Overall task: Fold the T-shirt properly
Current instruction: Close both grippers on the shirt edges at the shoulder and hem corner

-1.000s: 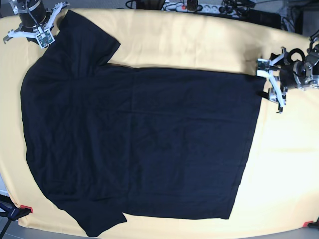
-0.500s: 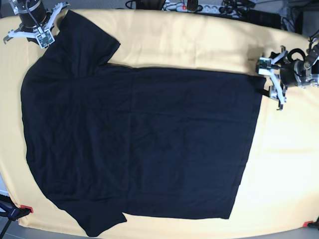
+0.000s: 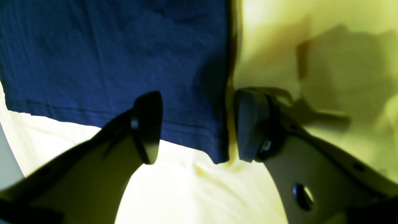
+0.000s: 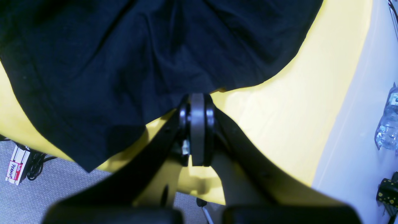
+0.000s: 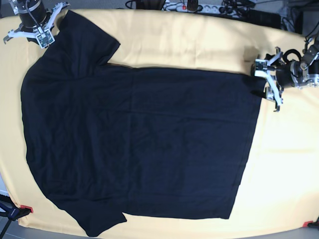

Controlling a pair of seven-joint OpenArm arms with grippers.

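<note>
The dark T-shirt (image 5: 139, 144) lies spread flat on the yellow cloth (image 5: 199, 40), collar end to the left and hem to the right. My left gripper (image 5: 265, 82) stands open at the hem's far right corner. In the left wrist view that corner of the T-shirt (image 3: 186, 130) lies between the two spread fingers of the left gripper (image 3: 199, 127). My right gripper (image 5: 42, 36) sits at the far left by the upper sleeve. Seen from the right wrist, the right gripper (image 4: 197, 124) is shut, its tips at the edge of the T-shirt (image 4: 140, 62).
A power strip and cables (image 5: 189, 7) run along the back edge. Red clamps (image 5: 25, 208) hold the cloth at the front corners. A water bottle (image 4: 387, 124) stands off the table beside the right arm, and a small box (image 4: 15, 168) lies on the grey floor.
My left gripper has shifted a little up and left, closer onto the hem corner. The right arm and the T-shirt have not moved.
</note>
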